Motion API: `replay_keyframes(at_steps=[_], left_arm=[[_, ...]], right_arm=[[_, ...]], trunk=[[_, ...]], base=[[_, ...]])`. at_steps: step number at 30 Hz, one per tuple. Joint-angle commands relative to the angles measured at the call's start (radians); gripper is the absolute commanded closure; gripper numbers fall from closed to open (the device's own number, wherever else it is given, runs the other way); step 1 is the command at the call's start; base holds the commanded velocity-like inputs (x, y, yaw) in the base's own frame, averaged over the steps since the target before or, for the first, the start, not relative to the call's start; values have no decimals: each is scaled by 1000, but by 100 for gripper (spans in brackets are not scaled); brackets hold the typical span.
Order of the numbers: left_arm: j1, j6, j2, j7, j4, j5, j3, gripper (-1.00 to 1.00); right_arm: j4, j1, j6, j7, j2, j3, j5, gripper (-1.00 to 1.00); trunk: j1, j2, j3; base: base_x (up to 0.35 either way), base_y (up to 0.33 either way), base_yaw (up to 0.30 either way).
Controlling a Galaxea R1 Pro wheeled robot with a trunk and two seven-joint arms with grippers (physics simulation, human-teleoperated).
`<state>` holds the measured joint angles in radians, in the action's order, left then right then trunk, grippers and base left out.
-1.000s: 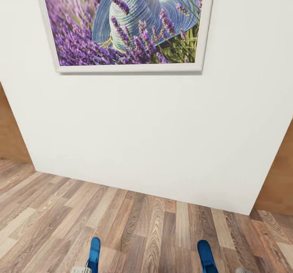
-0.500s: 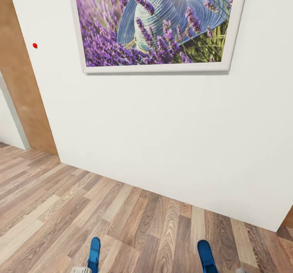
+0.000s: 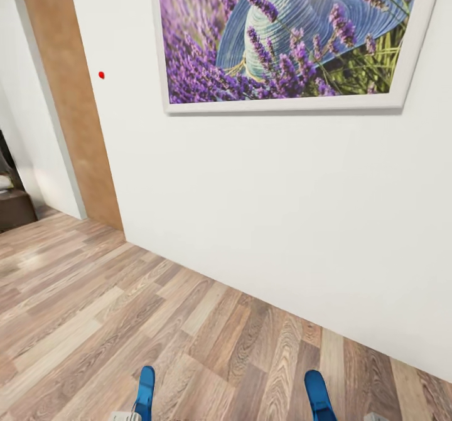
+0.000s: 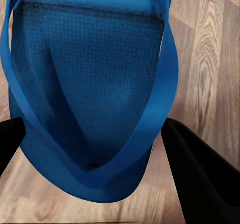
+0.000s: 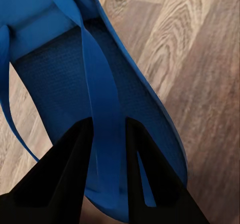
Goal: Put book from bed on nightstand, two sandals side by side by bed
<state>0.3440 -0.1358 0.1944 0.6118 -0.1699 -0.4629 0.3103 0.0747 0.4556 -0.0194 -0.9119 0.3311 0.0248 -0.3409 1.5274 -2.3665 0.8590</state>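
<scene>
Left sandal [image 4: 90, 83]: it hangs from my left gripper [image 4: 95, 149], above the wood-plank floor [image 4: 215, 58]. In the left wrist view its blue thong strap [image 4: 160, 108] makes a V that comes to a point between my two dark fingers [image 4: 205, 179]. One finger is at each side of the sole's end. I cannot tell for sure from this view whether the pads press the sandal.

Left sandal, head view: the blue tip [image 3: 145, 393] shows at the lower edge, left of the middle, pointing forward over the floor.

Right sandal [image 5: 60, 73]: it is held by my right gripper [image 5: 107, 154]. In the right wrist view my two dark fingers [image 5: 65, 174] are clamped on one band of the strap [image 5: 100, 98], one finger touching each side of it. The sole lies behind the fingers and the floor [image 5: 200, 83] is beyond it.

Right sandal, head view: its blue tip [image 3: 317, 393] shows at the lower edge, right of the middle, well apart from the left one.

Floor: light-brown planks [image 3: 94, 320], running up to a white wall [image 3: 282, 220].

Wall: a framed picture [image 3: 295, 32] of lavender and a blue straw hat hangs on it. A small red dot [image 3: 101, 75] is on the wall to the left of the frame.

Left side: a brown wooden panel [image 3: 69, 95] stands beside the wall. A dark-brown piece of furniture [image 3: 12, 207] is at the far left edge, too cut off to name.
</scene>
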Motion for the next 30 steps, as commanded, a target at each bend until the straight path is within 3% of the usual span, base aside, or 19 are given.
replay_keyframes(at_steps=[1,30], left_arm=[[1,-7,0,2,1,-5,7,100],[1,-7,-6,2,1,-5,7,100]], right_arm=[[3,2,-1,-7,0,1,-7,100],[3,2,-1,-7,0,1,-7,100]], trunk=[[0,0,1],[0,0,1]], base=[[0,0,292],[0,0,292]])
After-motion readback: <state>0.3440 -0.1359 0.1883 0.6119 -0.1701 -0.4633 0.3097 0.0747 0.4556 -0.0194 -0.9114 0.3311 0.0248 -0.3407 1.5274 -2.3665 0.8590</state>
